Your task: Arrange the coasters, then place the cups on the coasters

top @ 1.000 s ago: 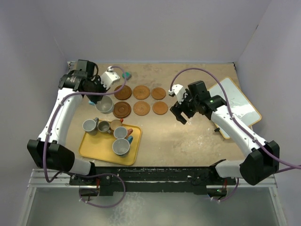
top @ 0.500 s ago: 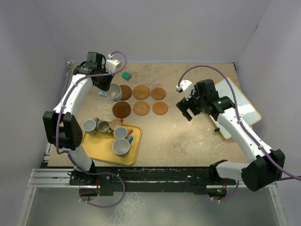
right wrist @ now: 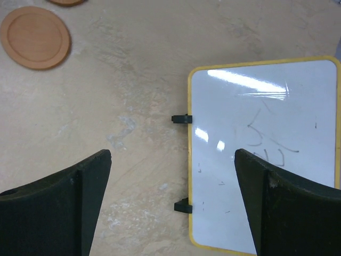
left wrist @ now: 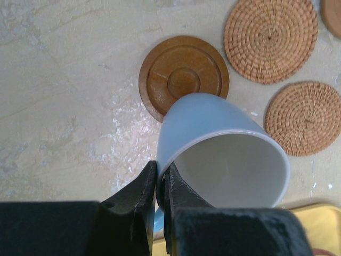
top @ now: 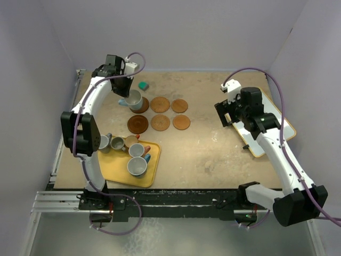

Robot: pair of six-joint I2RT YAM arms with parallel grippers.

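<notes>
My left gripper (top: 129, 96) is shut on the rim of a large light blue cup (top: 135, 100). It holds the cup tilted over the dark far-left coaster (top: 144, 109). In the left wrist view the fingers (left wrist: 160, 176) pinch the cup (left wrist: 224, 144) wall, just past the grooved coaster (left wrist: 181, 74). The other coasters (top: 160, 122) lie bare in two rows. Several cups (top: 137, 166) stand on the yellow tray (top: 109, 170). My right gripper (top: 228, 112) is open and empty at the whiteboard's left edge (right wrist: 171, 154).
A yellow-framed whiteboard (top: 269, 125) lies at the right, with two black clips on its left edge (right wrist: 181, 119). A small teal block (top: 143, 85) sits behind the coasters. Two woven coasters (left wrist: 270, 38) lie right of the held cup.
My left arm carried the blue cup a short way back and right, over the far-left coaster. My right arm drew back right to the whiteboard, and its jaws widened.
</notes>
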